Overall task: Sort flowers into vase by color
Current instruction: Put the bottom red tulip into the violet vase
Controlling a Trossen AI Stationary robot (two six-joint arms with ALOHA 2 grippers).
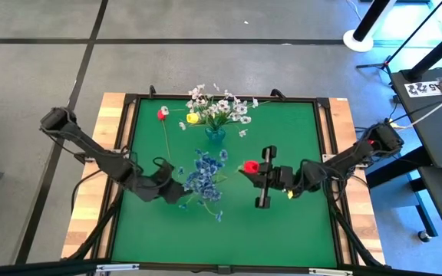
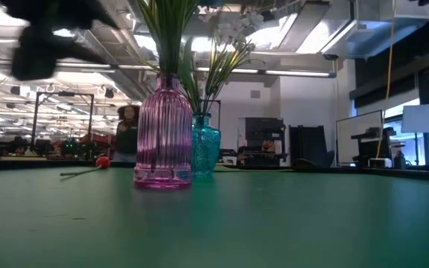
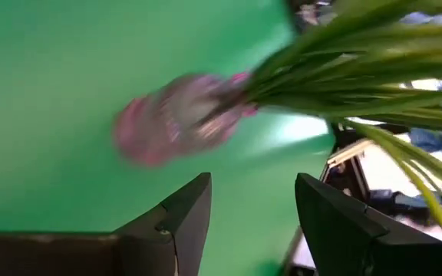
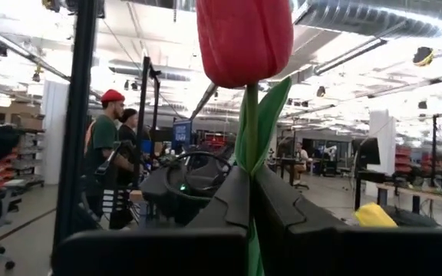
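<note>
My right gripper [image 4: 248, 201] is clamped on the stem of a red tulip [image 4: 244, 40], which stands upright above the middle of the green desk [image 1: 298, 222]. My left gripper [image 3: 252, 218] hovers with its fingers apart just beside the pink vase [image 2: 164, 132], which holds the blue flowers [image 1: 203, 175]. The white sprays [image 1: 221, 106] stand in the teal vase [image 2: 205, 143], with a yellow bud [image 1: 192, 118] just beside them. Another red flower [image 1: 162, 114] lies on the desk near the far edge.

Centre left: 1 pink ribbed vase [image 2: 163, 134] with green stems, in front of 1 smaller teal vase [image 2: 205, 144]. Far left: 1 red flower [image 2: 101, 162] lying on green table [image 2: 274, 223].
</note>
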